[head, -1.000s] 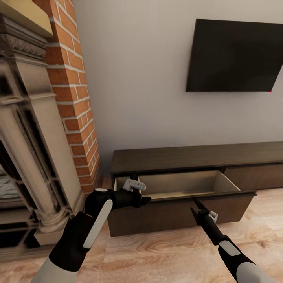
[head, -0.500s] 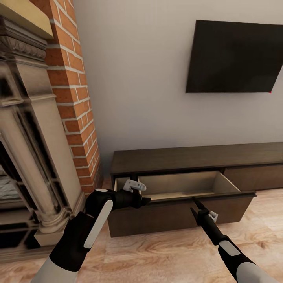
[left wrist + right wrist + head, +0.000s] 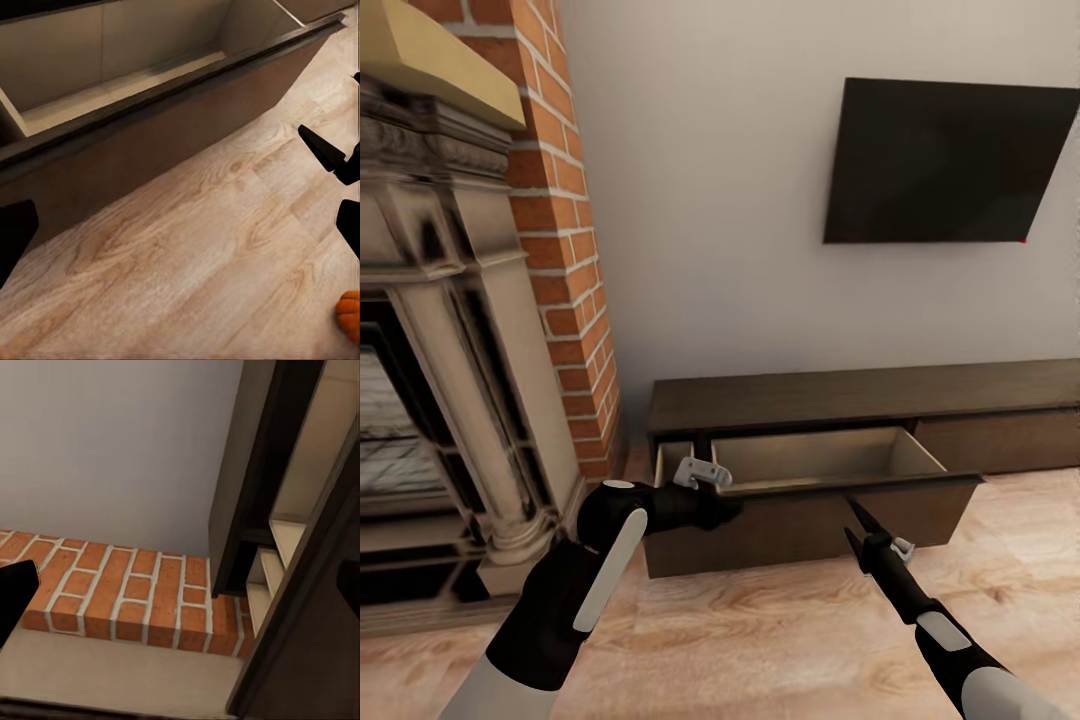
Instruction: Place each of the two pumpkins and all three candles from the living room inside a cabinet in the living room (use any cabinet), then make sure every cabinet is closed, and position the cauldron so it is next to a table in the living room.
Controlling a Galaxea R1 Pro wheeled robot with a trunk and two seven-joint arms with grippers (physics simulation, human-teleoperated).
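Observation:
The long dark-brown cabinet [image 3: 860, 395] stands against the wall with its left drawer [image 3: 815, 462] pulled out; the part of its pale inside that I can see holds nothing. My left gripper [image 3: 732, 508] hovers open just in front of the drawer's left end, and the drawer front [image 3: 157, 127] crosses the left wrist view. My right gripper [image 3: 850, 522] is open too, low before the middle of the drawer front. A sliver of an orange ribbed pumpkin [image 3: 349, 319] lies on the floor at the edge of the left wrist view. Candles, cauldron and table are out of view.
A red-brick chimney [image 3: 565, 260] and a carved stone fireplace surround [image 3: 460, 380] stand close at the left. A dark TV [image 3: 940, 160] hangs on the wall above the cabinet. Light wood floor [image 3: 760, 640] stretches in front of the cabinet.
The whole picture has shifted, so the camera has moved: more of the fireplace shows and the cabinet sits a little further away. Both arms hold their pose and the drawer stays out.

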